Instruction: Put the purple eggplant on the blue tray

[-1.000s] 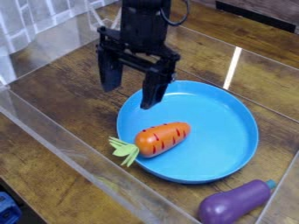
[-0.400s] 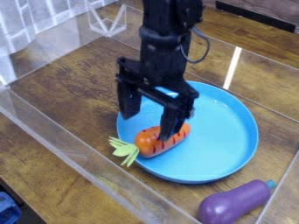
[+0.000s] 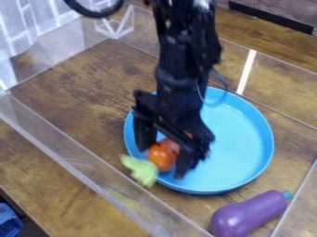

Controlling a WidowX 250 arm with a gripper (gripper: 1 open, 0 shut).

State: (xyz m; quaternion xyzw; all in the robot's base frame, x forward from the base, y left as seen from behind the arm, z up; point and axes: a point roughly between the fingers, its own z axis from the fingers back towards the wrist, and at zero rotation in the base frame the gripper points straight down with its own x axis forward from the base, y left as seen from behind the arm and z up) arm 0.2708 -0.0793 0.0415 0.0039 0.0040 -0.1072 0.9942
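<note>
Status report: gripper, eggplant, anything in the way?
Gripper open, down around carrot. Eggplant off the blue tray, lying beside it. Carrot on tray, leaves over rim.

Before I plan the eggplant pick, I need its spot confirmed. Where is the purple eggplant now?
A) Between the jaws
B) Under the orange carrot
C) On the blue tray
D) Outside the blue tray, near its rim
D: the purple eggplant lies outside the blue tray, near its rim.
</note>
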